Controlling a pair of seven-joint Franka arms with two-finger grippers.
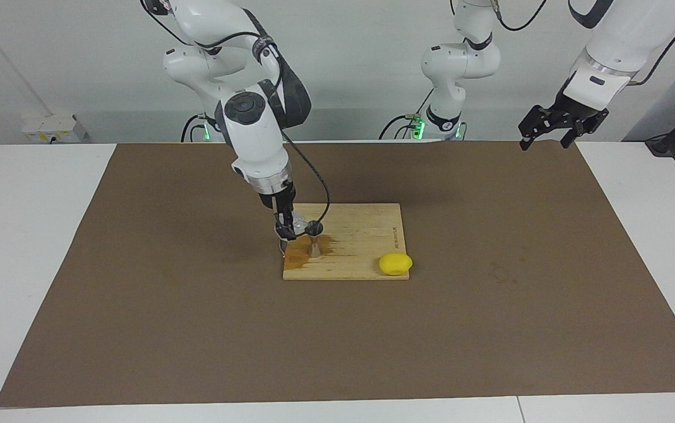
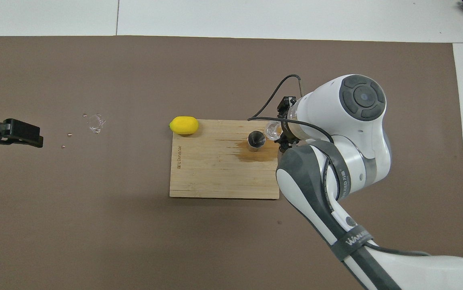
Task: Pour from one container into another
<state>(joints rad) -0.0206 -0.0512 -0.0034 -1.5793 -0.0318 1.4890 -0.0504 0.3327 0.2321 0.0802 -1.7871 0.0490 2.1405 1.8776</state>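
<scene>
Right pincer (image 1: 288, 230) grips the glass cup (image 1: 298, 222), clamped on it, over the wooden board (image 1: 360, 235) at the end toward the right arm. Cup is tilted, mouth toward the jigger (image 1: 314, 238); in the overhead view the cup (image 2: 272, 130) sits just beside the jigger (image 2: 256, 139) rim, can't tell if they touch. Can't tell if any liquid is in the cup.

Jigger stands upright on the board, near its edge toward the right arm's end. Brown wet stain (image 1: 302, 251) on the board around the jigger's foot, spreading to the board edge; in the overhead view the stain (image 2: 259, 154) lies nearer to the robots than the jigger.

Yellow lemon (image 1: 395, 264) lies at the board's corner farthest from the robots, toward the left arm's end, overhanging onto the brown mat (image 1: 196, 329). Well apart from the jigger.

Left pincer (image 1: 554, 126) is raised high over the mat edge at the left arm's end of the counter (image 1: 26, 235), fingers spread wide, holding nothing. Left arm is rising and drawing back. In the overhead view the left pincer (image 2: 17, 133) shows at the frame edge.

Small clear droplets or glassy bits (image 2: 95, 123) lie on the mat between the left pincer and the lemon (image 2: 183, 125); can't tell what they are.
</scene>
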